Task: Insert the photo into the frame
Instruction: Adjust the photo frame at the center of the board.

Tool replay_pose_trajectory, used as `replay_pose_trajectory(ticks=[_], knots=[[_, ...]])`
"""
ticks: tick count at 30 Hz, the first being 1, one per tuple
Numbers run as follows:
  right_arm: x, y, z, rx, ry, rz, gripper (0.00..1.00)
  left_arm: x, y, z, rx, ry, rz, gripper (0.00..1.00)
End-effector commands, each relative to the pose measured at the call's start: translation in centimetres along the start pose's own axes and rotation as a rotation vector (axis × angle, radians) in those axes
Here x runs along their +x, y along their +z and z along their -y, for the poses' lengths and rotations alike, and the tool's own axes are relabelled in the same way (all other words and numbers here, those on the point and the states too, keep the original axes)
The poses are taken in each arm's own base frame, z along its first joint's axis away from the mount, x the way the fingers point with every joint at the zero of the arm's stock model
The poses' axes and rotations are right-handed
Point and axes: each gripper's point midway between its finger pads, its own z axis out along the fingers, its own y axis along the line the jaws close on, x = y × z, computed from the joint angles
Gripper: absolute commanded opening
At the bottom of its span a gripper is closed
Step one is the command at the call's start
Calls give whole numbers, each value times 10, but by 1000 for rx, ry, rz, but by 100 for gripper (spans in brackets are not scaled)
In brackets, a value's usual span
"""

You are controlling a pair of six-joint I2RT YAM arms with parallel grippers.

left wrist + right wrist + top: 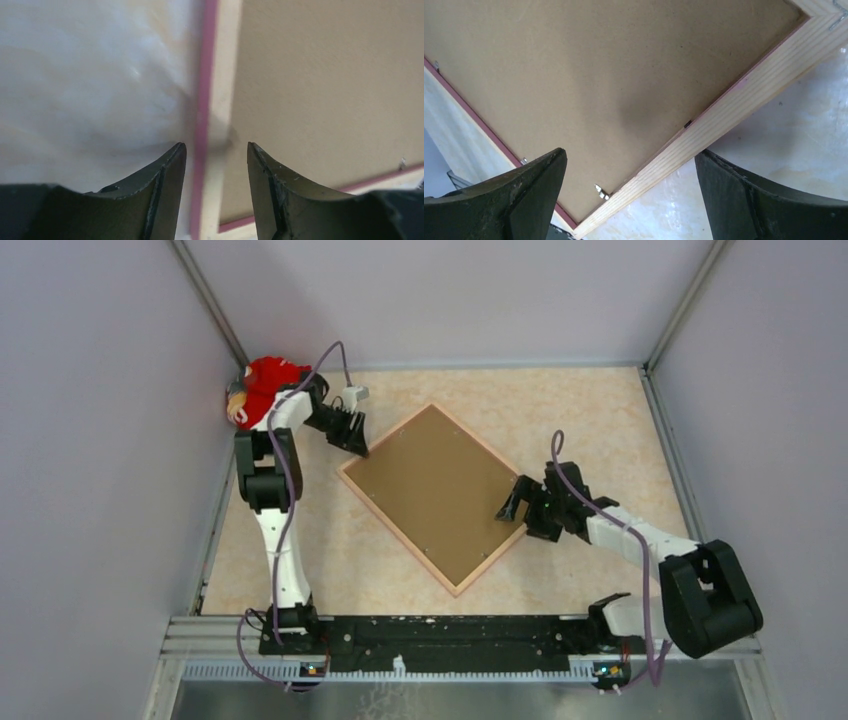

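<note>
The left arm (280,560) and right arm (632,531) wear white shells over black joint blocks — a purple cable (289,490) loops along each. The fingers (150,190) are dark, curved, tapering, scuffed at the edges.

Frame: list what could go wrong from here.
1. The left hand straddles the frame's thin rim, jaws apart; a pinch there may slip or shove the frame sideways.
2. The right hand hangs wide open over the opposite rim, gripping nothing; lifted from one side, the frame could tilt and the brown backing board might slide out.
3. No photo shows, so it may be missing beneath the board.
</note>
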Motion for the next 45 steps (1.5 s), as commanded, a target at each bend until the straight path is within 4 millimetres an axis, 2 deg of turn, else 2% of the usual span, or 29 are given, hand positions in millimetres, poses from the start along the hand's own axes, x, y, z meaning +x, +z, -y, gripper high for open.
replay_pose_trajectory(ticks=[1, 4, 8, 12, 15, 18, 21, 24, 28, 31, 34, 36, 37, 38, 40, 45], knots=[[-44, -2, -18, -28, -43, 111, 99, 49, 1, 30, 85, -28, -111, 53], [-68, -8, -12, -1, -41, 157, 99, 70, 2, 49, 102, 7, -150, 50], [-96, -15, 2, 49, -37, 189, 99, 97, 3, 97, 236, 55, -200, 54], [-119, -25, 18, 138, -40, 223, 99, 124, -3, 134, 381, 53, -248, 58], [-131, -38, 19, 186, -46, 268, 99, 133, -8, 148, 449, 52, -252, 62], [-141, -48, 10, 164, -51, 307, 99, 129, -9, 149, 462, 60, -236, 64], [-145, -50, -14, 60, -49, 320, 99, 113, -5, 141, 452, 41, -196, 63], [-140, -42, -51, -69, -73, 307, 99, 91, 5, 125, 409, -5, -147, 59], [-113, -13, -109, -179, -165, 224, 98, 66, 23, 103, 351, -67, -91, 50], [-95, 14, -146, -254, -217, 159, 94, 57, 32, 89, 312, -98, -78, 47], [-83, 38, -181, -316, -266, 114, 91, 53, 36, 86, 318, -111, -70, 43], [-74, 59, -197, -336, -286, 70, 89, 53, 38, 86, 329, -121, -67, 39], [-76, 61, -211, -367, -296, 72, 89, 53, 40, 86, 334, -126, -68, 36], [-71, 73, -219, -386, -303, 49, 88, 54, 41, 86, 339, -129, -68, 34], [-71, 85, -240, -418, -319, 34, 87, 56, 42, 87, 346, -134, -71, 32], [-56, 116, -262, -444, -329, -31, 83, 62, 47, 85, 342, -142, -77, 30]])
